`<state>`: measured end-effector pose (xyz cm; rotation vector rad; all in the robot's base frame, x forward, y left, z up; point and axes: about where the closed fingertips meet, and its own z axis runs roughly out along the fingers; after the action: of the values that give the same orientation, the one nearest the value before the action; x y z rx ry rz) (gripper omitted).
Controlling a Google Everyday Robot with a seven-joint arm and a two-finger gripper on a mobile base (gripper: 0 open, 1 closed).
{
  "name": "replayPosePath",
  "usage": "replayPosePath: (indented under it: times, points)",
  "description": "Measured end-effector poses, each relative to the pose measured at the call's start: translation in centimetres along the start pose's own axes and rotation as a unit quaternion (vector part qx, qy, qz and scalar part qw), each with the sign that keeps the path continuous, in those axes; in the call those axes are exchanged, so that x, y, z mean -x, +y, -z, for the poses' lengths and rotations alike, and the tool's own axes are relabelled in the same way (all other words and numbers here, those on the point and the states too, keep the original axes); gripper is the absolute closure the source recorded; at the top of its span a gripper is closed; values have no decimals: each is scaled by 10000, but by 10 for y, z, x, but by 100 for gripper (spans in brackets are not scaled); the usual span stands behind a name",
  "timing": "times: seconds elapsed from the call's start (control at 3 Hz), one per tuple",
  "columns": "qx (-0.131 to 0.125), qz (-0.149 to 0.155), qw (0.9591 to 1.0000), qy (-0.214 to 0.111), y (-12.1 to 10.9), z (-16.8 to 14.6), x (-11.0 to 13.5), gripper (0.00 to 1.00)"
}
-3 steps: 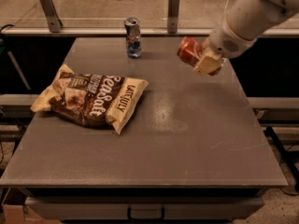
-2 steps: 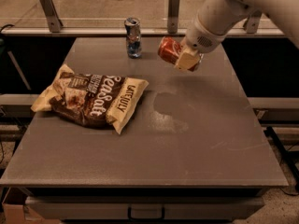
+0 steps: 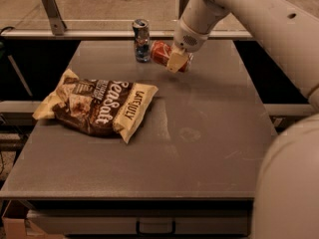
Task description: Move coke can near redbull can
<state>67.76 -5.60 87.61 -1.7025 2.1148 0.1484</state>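
The claw (image 3: 176, 61) is loosening around the coke can (image 3: 159, 53), just to the right of the redbull can (image 3: 141, 40) at the far edge of the counter (image 3: 214, 138). One pale finger lies across the near face of the red can. The other finger is hidden behind it.

The coke can is carried tilted, almost on its side, with one end pointing toward the redbull can. That tilt probably comes from how the wrist angles down from the upper right. A dark shadow sits under the can. I cannot tell whether its low edge touches the counter or hangs just above it. The two cans are close, with no gap showing between them.

The redbull can stands upright and looks undisturbed. Coming in from its right side gives the claw room to let go without knocking that slim, easily toppled can.

The white arm (image 3: 249, 14) runs from the claw up and off to the right, away from the redbull can. In front of the redbull can and to its left, well apart from both cans, a brown and cream sea salt chip bag (image 3: 97, 103) lies flat on the counter, clear of the work.

By my reading the carry is almost finished, and what remains is to set the coke can down and finish releasing it.
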Motion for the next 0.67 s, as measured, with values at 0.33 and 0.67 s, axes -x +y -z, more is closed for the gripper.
replayPosePath:
  times: [0.33,0.67]
  points:
    - [172,-177,9997,-8,-9,-21,9,62]
    - [308,-261,9992,-8,-9,-36,17,38]
